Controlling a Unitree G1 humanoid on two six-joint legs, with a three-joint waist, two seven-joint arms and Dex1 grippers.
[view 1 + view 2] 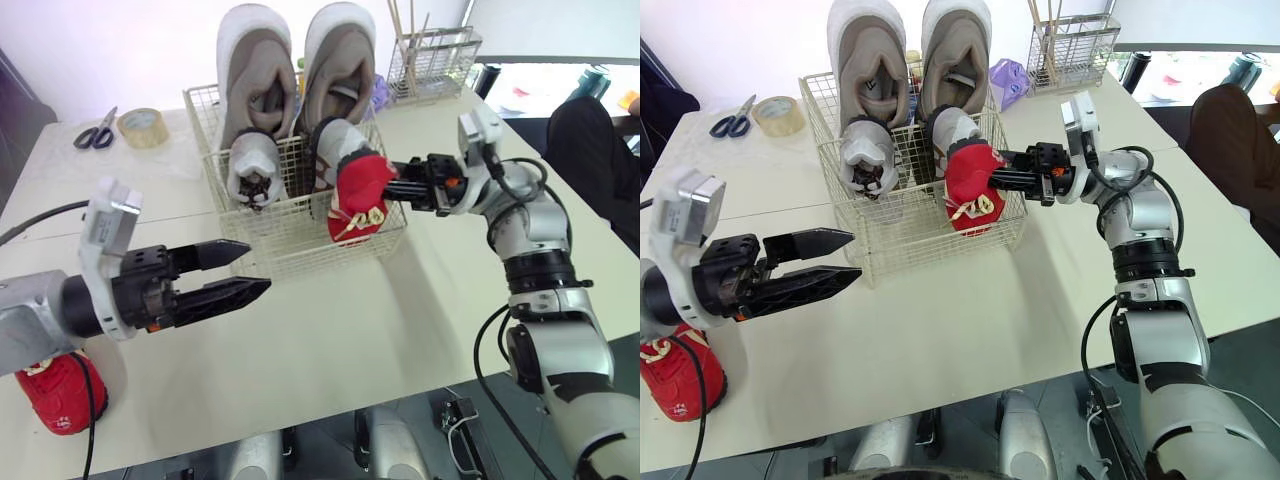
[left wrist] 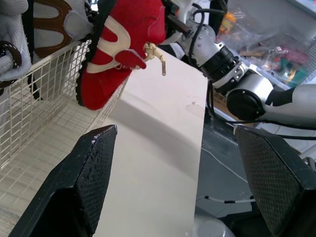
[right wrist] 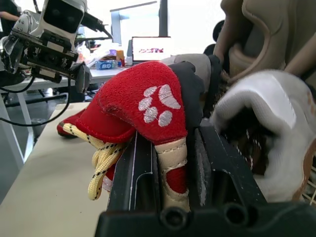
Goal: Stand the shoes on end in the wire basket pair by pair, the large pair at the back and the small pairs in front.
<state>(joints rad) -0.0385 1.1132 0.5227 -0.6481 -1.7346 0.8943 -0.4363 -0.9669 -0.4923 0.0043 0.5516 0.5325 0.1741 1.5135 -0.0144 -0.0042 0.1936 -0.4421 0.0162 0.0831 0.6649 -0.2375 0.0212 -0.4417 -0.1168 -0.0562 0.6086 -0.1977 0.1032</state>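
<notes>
A white wire basket (image 1: 290,245) stands mid-table. Two large beige-and-white shoes (image 1: 255,70) stand on end at its back. Two small grey-white shoes (image 1: 252,170) stand in front of them. My right gripper (image 1: 392,185) is shut on a small red shoe (image 1: 358,200), holding it upright at the basket's front right corner; the right wrist view shows the fingers (image 3: 210,158) clamped on its heel tab. My left gripper (image 1: 235,272) is open in front of the basket, holding nothing. The other red shoe (image 1: 58,392) lies at the table's near left edge.
Scissors (image 1: 95,130) and a roll of tape (image 1: 142,127) lie at the far left. A wire holder with sticks (image 1: 432,60) stands behind the basket on the right. A purple object (image 1: 1007,78) lies beside it.
</notes>
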